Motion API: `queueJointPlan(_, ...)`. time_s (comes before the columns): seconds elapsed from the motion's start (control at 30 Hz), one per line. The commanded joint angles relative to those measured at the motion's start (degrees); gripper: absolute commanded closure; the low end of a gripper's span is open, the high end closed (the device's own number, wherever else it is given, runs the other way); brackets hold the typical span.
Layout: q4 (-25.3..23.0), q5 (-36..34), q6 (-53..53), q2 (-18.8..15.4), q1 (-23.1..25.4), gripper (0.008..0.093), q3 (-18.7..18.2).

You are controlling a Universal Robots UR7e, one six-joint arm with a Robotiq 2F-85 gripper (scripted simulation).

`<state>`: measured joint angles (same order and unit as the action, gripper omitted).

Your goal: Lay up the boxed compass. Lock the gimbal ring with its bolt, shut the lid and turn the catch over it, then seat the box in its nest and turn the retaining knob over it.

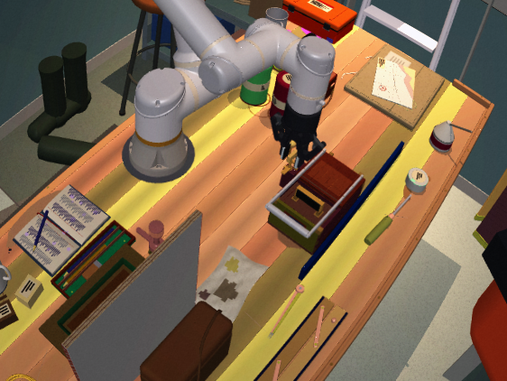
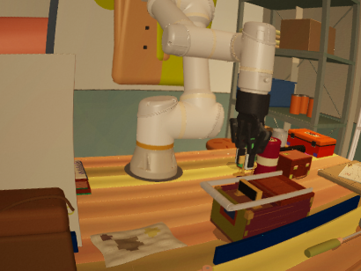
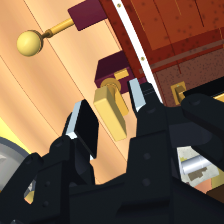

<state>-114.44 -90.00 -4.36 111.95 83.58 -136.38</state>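
Note:
Right of the bench's centre, the reddish-brown compass box (image 1: 325,187) (image 2: 264,200) (image 3: 176,37) sits with its lid shut inside the olive nest (image 1: 297,225) (image 2: 224,220), ringed by a white rail (image 1: 315,194) (image 2: 257,187). On the box's far side a brass retaining knob (image 3: 111,111) (image 1: 292,163) with a flat bar handle stands on a maroon block (image 3: 111,69). My gripper (image 3: 108,111) (image 1: 295,155) (image 2: 245,163) hangs straight over that knob, open around the bar and holding nothing. A brass ball-ended bolt (image 3: 29,43) sticks out of a second maroon block further along the box.
A small brown chest (image 2: 294,162), a red cylinder (image 2: 267,155) and a green can (image 1: 255,88) stand behind the gripper. A dark blue rail (image 1: 352,207) runs along the nest's near side, with a green-handled screwdriver (image 1: 383,223) beyond. A grey board (image 1: 135,298) stands at the front left.

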Motion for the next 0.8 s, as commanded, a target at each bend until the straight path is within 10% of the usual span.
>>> queueJointPlan(0.0,-0.03,0.0,0.0,0.01,0.0,0.0634,0.03)
queueJointPlan(0.23,-0.04,0.0,0.0,0.01,0.0,0.0634,0.02)
queueJointPlan(0.77,-0.04,0.0,0.0,0.01,0.0,0.0934,0.02)
